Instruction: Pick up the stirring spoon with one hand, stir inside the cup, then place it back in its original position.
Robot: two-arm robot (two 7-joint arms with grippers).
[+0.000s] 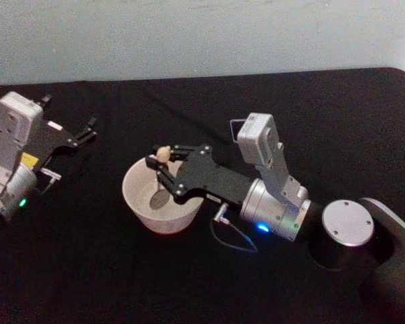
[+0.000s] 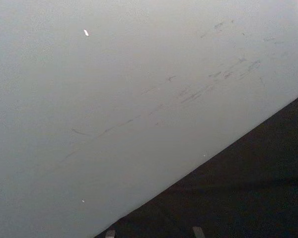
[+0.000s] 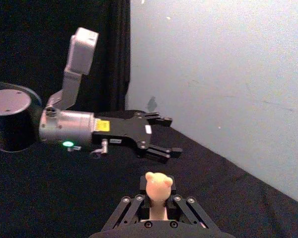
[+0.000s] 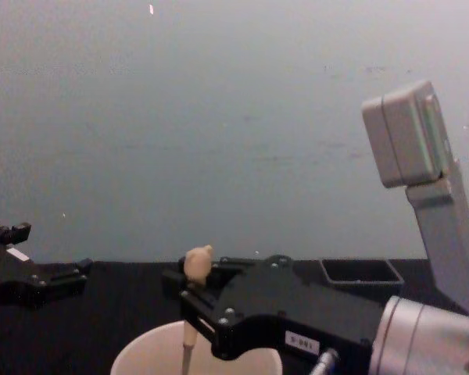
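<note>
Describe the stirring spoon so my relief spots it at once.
On the black table, find the pale round cup mid-table, under the right claw; the left claw idles far left. The stirring spoon stands in that cup, gripped by the right claw. Its beige animal-head knob stands out against the black claw.

The head view looks steeply down from above and behind both arms, taking in the black table (image 1: pixel 270 101), the left gripper (image 1: pixel 71 154) and the right gripper (image 1: pixel 163 167) whole. The chest view sits low and close behind the right jaws, facing across the table to the wall (image 4: pixel 219 117). The right wrist view looks out along its own jaws, the stirring spoon (image 3: pixel 157 191) clamped between them near the lens, the left gripper well beyond them. The left wrist view faces the wall past its fingertips (image 2: pixel 198 231). Head, chest and right wrist views share both grippers.
</note>
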